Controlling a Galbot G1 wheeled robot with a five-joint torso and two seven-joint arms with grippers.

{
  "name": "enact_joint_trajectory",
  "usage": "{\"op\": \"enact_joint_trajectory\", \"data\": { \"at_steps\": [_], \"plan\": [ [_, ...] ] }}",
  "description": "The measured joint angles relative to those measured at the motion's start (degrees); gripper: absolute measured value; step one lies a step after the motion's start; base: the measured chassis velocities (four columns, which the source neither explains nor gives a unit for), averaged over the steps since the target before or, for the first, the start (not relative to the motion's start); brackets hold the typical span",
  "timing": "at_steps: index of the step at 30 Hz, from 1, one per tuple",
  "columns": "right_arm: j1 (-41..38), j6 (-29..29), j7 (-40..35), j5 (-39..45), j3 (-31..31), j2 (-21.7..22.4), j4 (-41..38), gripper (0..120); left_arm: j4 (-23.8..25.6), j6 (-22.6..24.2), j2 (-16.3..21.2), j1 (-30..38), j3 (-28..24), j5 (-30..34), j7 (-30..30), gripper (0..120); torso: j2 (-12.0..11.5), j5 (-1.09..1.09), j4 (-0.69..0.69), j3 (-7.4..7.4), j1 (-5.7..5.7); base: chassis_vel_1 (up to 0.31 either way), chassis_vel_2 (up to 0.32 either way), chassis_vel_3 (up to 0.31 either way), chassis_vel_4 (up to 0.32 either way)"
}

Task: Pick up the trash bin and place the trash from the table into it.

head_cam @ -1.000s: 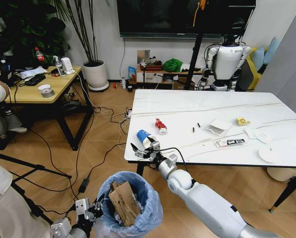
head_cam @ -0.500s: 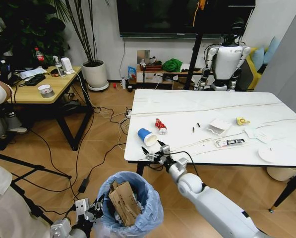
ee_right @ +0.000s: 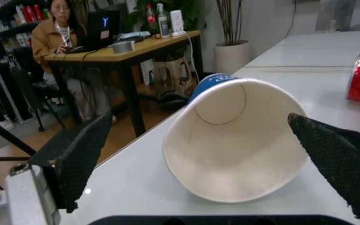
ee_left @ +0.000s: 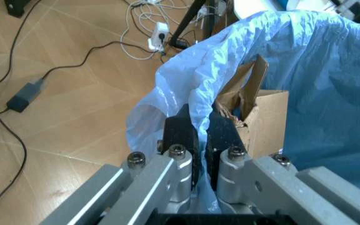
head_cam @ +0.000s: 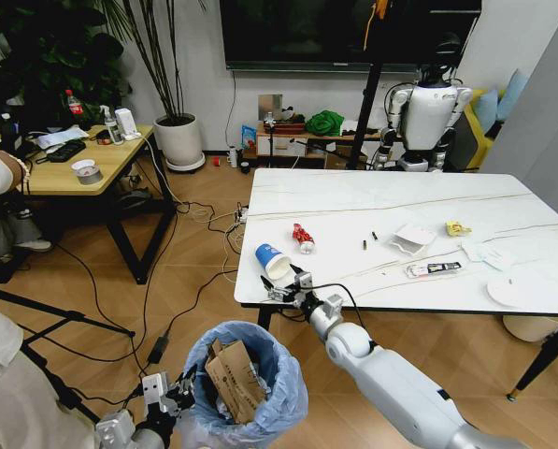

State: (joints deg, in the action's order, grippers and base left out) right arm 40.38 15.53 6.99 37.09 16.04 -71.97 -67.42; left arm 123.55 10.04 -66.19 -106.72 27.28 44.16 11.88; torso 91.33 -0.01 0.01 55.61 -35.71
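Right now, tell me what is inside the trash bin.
Inside the trash bin, a torn brown carton stands against the blue liner. Anything beneath it is hidden by the carton and bag.

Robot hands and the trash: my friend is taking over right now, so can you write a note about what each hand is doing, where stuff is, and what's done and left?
Left hand: shut on the light-blue plastic bag rim of the small round trash bin, held low by the white marble-look table.
Right hand: open, its fingers either side of the blue-and-white paper cup lying on its side at the table edge; not gripped yet.
Done: brown torn carton is in the bin.
Left on the table: cup, crushed red can, white crumpled papers, yellow scrap, white round disc.
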Motion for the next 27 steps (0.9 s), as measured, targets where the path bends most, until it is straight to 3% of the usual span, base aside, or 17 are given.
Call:
{"op": "enact_joint_trajectory", "data": {
  "at_steps": [13,27],
  "plan": [
    [-2.84,0.7,-0.26,-1.14,2.02,-4.51,6.47,100,-0.21,0.0,0.01,0.3,0.11,0.04,-0.05,0,0.0,0.0,-0.01,0.0,0.0,0.0,0.0,0.0,0.0],
    [-4.07,1.41,-0.15,-1.39,2.12,-4.95,8.26,51,-0.74,-0.09,0.0,0.43,-0.02,0.17,-0.16,0,0.0,0.01,-0.01,0.0,0.0,0.0,0.0,0.0,0.0]
  ]
}}
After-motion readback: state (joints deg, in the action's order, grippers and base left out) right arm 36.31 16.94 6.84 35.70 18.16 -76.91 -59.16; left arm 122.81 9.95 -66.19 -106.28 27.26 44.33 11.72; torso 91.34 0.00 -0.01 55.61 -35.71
